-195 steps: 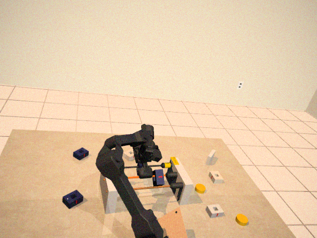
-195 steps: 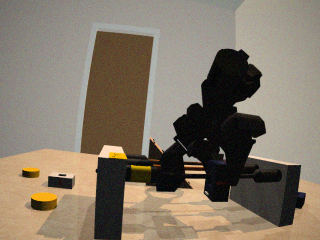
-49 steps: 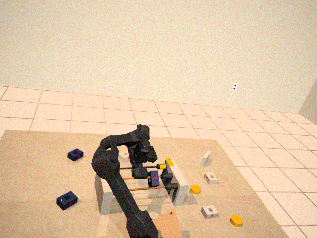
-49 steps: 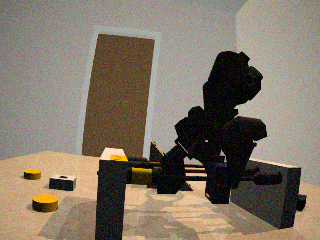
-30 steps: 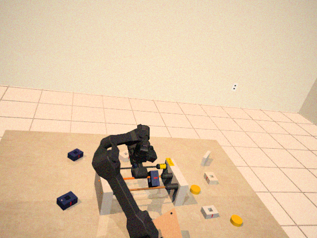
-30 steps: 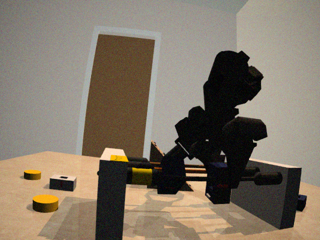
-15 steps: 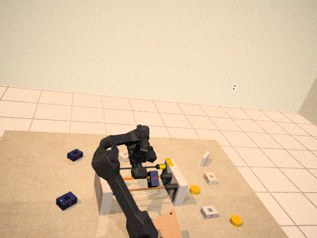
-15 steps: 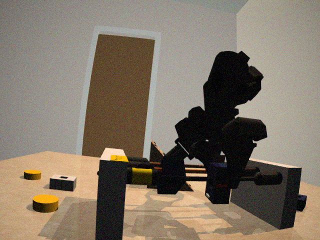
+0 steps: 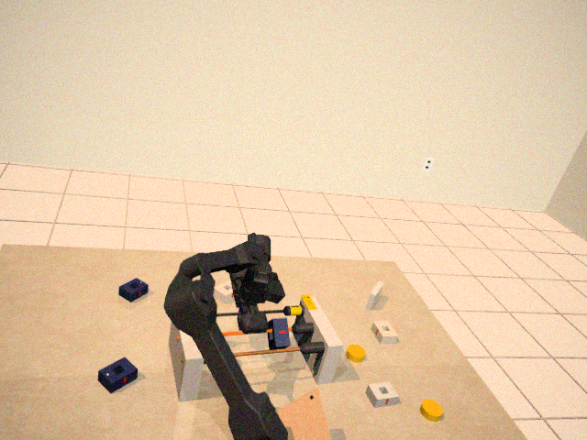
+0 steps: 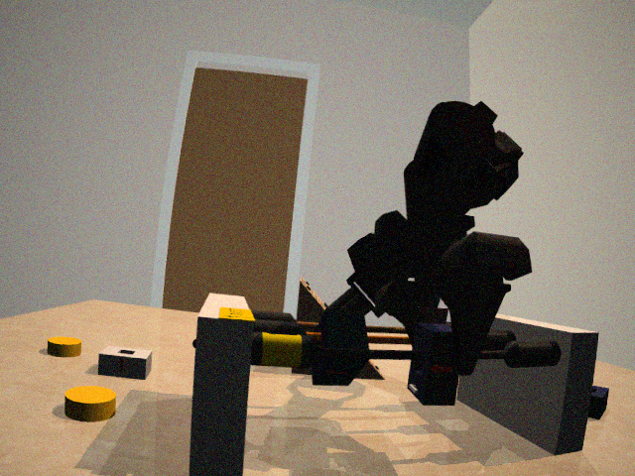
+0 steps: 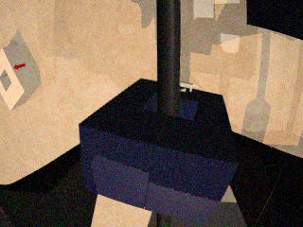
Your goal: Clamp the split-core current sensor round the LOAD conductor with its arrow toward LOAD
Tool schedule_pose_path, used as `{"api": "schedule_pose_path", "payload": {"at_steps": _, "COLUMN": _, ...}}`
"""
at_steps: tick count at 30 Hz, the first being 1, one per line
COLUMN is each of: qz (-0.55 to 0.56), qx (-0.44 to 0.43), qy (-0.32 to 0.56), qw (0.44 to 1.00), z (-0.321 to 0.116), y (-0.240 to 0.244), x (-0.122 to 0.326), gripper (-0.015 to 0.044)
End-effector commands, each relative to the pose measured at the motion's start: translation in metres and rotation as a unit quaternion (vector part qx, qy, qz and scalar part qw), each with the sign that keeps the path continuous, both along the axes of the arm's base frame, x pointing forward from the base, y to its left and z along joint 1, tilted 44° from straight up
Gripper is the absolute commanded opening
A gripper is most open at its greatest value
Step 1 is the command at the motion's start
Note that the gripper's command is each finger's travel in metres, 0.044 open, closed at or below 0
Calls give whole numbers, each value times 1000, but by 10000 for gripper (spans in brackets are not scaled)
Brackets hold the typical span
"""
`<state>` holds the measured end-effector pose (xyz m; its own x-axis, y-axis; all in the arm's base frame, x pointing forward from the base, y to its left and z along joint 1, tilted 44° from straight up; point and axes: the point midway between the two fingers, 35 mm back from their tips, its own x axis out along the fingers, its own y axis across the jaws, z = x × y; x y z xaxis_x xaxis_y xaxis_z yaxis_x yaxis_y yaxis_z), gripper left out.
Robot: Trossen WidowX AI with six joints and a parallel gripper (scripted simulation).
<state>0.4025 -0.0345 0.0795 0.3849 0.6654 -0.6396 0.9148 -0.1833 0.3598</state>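
The dark-blue sensor (image 10: 435, 353) (image 11: 123, 148) is around the black conductor (image 9: 274, 311) (image 10: 389, 354) (image 11: 168, 52), which passes through its opening. It looks closed; whether it is latched cannot be told. My gripper (image 10: 410, 366) (image 11: 161, 139) is shut on the sensor, a finger on either side of it. A red mark shows on the sensor in the exterior view, its direction unclear. A yellow sleeve (image 9: 293, 310) (image 10: 282, 349) is on this conductor's end, beside a yellow label (image 9: 308, 302) (image 10: 235, 312) on the post; its text is too blurred to read.
Another dark-blue sensor (image 9: 280, 338) sits on an orange conductor. A white post (image 9: 331, 347) (image 10: 220, 389) and a grey wall (image 9: 191, 374) (image 10: 523, 389) hold the conductors. Blue blocks (image 9: 133, 290) (image 9: 117, 376), white blocks (image 9: 388, 335) (image 9: 382, 400) and yellow discs (image 9: 355, 353) (image 9: 431, 410) lie around.
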Motion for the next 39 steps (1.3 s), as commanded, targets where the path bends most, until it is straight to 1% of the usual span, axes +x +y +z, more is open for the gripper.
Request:
{"api": "schedule_pose_path", "payload": {"at_steps": 1, "qz": 0, "qx": 0, "qy": 0, "qw": 1000, "z": 0, "y": 0, "x": 0, "gripper": 157}}
{"api": "schedule_pose_path", "payload": {"at_steps": 4, "qz": 0, "qx": 0, "qy": 0, "qw": 1000, "z": 0, "y": 0, "x": 0, "gripper": 236}}
{"api": "schedule_pose_path", "payload": {"at_steps": 5, "qz": 0, "qx": 0, "qy": 0, "qw": 1000, "z": 0, "y": 0, "x": 0, "gripper": 252}}
{"api": "schedule_pose_path", "payload": {"at_steps": 38, "qz": 0, "qx": 0, "qy": 0, "qw": 1000, "z": 0, "y": 0, "x": 0, "gripper": 252}}
{"api": "schedule_pose_path", "payload": {"at_steps": 39, "qz": 0, "qx": 0, "qy": 0, "qw": 1000, "z": 0, "y": 0, "x": 0, "gripper": 245}}
